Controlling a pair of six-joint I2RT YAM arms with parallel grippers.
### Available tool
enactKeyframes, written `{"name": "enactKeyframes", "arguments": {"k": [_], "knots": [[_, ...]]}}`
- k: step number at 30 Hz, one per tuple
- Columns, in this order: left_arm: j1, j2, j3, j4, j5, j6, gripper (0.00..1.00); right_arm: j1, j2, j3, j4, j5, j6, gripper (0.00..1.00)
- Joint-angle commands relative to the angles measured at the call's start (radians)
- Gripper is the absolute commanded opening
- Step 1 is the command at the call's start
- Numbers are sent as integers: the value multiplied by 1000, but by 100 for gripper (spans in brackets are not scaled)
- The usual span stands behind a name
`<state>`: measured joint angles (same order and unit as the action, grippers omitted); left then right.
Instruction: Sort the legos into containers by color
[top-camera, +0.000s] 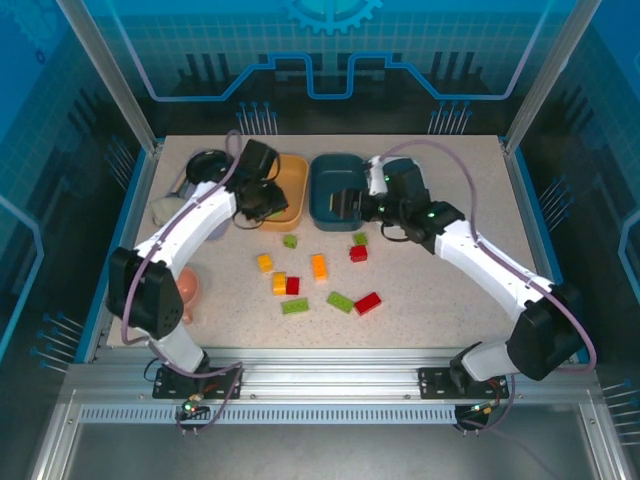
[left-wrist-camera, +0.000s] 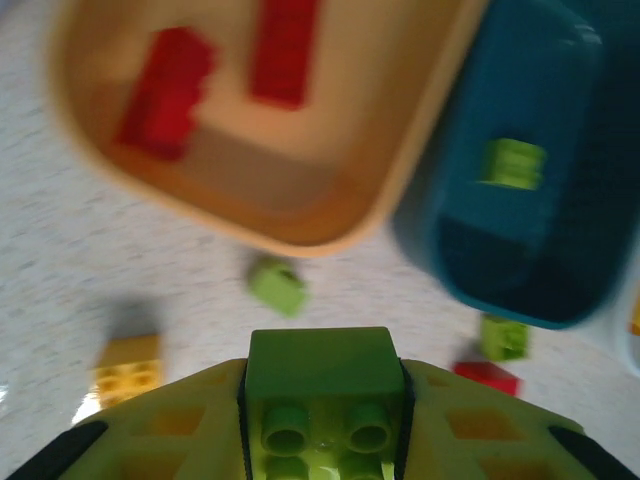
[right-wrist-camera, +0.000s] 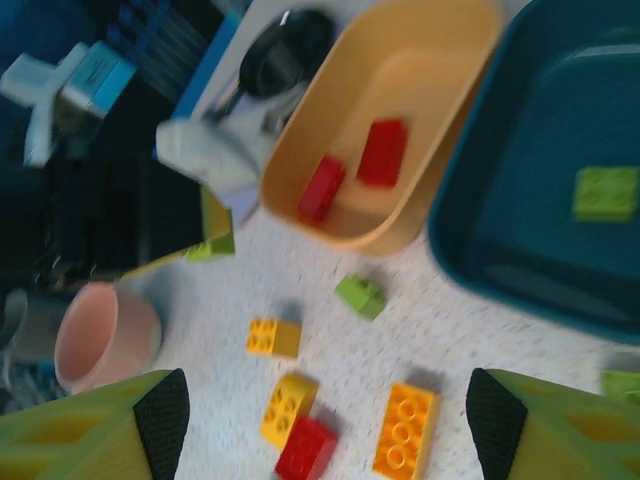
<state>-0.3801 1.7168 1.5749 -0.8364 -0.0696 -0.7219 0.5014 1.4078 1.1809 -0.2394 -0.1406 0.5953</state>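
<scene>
The left gripper (left-wrist-camera: 322, 402) is clamped on a glossy light green brick (left-wrist-camera: 320, 365), its round studs showing. The right gripper (right-wrist-camera: 328, 420) gapes with nothing between its fingers. Small blocky loose bricks (top-camera: 319, 266) in red, green and yellow-orange dot the speckled tabletop (top-camera: 450, 300). Beyond them, the smooth, rounded orange-yellow bin (left-wrist-camera: 340, 215) holds two red bricks (left-wrist-camera: 165, 95), and the dark teal bin (left-wrist-camera: 560, 290) holds one green brick (left-wrist-camera: 515, 163).

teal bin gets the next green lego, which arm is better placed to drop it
Left, probably: the left pincer is shut on a green lego near the teal bin; the right pincer is open and empty.
</scene>
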Motion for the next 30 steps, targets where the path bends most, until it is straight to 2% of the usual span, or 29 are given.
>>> {"name": "enactKeyframes", "arguments": {"k": [1,7,10,14,22,23,26,30], "knots": [[-65,150,152,-44,25,55,35,-64,-12,-13,2,30,74,76],[-137,452,523,-129,26,97,35,-147,1,24,-63,23,88,76],[-152,573,653,-169,7,111,35,-162,-6,25,-90,21,84,75],[-152,670,721,-194,-1,104,34,-173,-30,3,-114,16,84,75],[-162,732,721,-193,33,103,40,-176,-53,-39,-156,13,86,75],[-162,734,721,-194,37,104,43,-176,-53,-37,-165,13,83,75],[-163,733,727,-199,47,104,59,-175,-59,-29,-188,16,67,76],[-162,708,770,-213,56,100,71,-173,-74,-16,-228,28,34,76]]}}
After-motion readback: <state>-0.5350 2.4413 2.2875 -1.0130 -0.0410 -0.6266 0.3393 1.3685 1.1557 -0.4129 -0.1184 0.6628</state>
